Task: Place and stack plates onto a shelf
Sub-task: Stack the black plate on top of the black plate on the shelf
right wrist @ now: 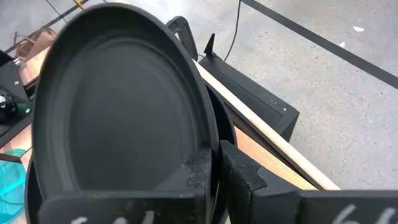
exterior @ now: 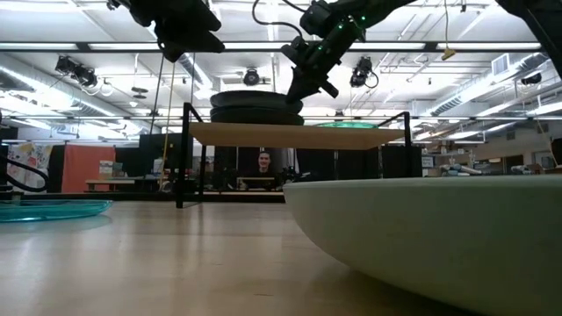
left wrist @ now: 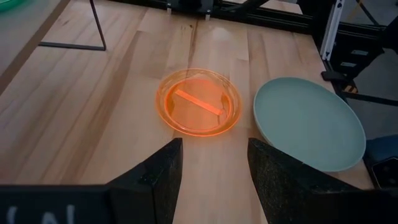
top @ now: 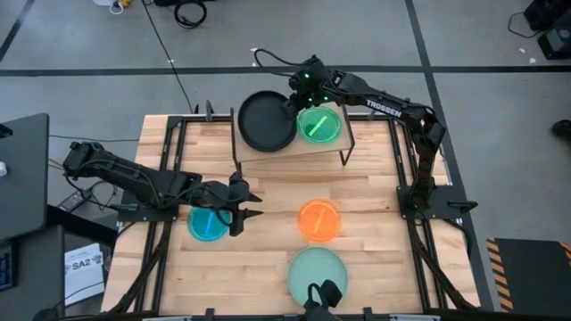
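A stack of black plates (top: 266, 120) sits on the left half of the light-wood shelf (top: 343, 150), and a green translucent plate (top: 318, 125) sits on its right half. My right gripper (top: 299, 92) is at the stack's right rim, shut on the top black plate (right wrist: 118, 106). My left gripper (top: 251, 207) hovers open and empty just right of a blue plate (top: 207, 223), which lies flat on the table. An orange plate (left wrist: 199, 102) and a mint green plate (left wrist: 309, 121) lie flat on the table ahead of its fingers. My right gripper pinches the top black plate's rim (right wrist: 210, 134) between its two fingers, one finger (right wrist: 198, 167) on the inner face and the other (right wrist: 241, 174) on the outside. It comes slanting down from the right and far side. The plate lies over the black plates below it (exterior: 255, 105).
The shelf stands on thin black legs (top: 346, 156) at the table's far middle. The mint plate (top: 317, 275) is at the near edge, the orange plate (top: 318, 219) just beyond it. Bare wood lies between the shelf and these plates. A person (exterior: 263, 163) shows in the room behind.
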`<state>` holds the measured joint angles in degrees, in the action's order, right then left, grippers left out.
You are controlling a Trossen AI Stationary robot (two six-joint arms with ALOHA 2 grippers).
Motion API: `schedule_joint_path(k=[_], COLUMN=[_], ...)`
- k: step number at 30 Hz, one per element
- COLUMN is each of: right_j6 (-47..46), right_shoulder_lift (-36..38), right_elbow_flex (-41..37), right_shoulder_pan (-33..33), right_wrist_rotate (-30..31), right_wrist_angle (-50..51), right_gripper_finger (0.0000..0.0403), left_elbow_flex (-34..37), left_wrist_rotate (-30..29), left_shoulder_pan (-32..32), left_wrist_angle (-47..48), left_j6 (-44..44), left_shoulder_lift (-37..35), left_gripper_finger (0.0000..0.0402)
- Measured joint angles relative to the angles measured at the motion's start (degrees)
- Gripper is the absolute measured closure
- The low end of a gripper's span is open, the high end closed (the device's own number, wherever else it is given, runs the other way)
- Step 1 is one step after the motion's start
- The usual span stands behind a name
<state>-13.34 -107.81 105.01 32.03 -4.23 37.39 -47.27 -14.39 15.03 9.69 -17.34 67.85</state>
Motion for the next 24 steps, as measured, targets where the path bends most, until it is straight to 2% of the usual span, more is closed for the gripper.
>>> schedule_joint_path(k=[17, 24], right_j6=[0.0, 0.0], right_shoulder_lift=[0.0, 0.0], right_elbow_flex=[0.0, 0.0], right_shoulder_pan=[0.0, 0.1], right_wrist_rotate=[-0.3, -0.3], right_wrist_angle=[-0.4, -0.9], right_gripper_finger=[0.0361, 0.0326], left_elbow_flex=[0.0, 0.0], left_wrist_rotate=[0.0, 0.0], left_shoulder_pan=[0.0, 0.0], left_wrist_angle=[0.0, 0.0], left_j6=[0.0, 0.0], left_shoulder_lift=[0.0, 0.0], left_gripper_finger=[0.0214, 0.0214])
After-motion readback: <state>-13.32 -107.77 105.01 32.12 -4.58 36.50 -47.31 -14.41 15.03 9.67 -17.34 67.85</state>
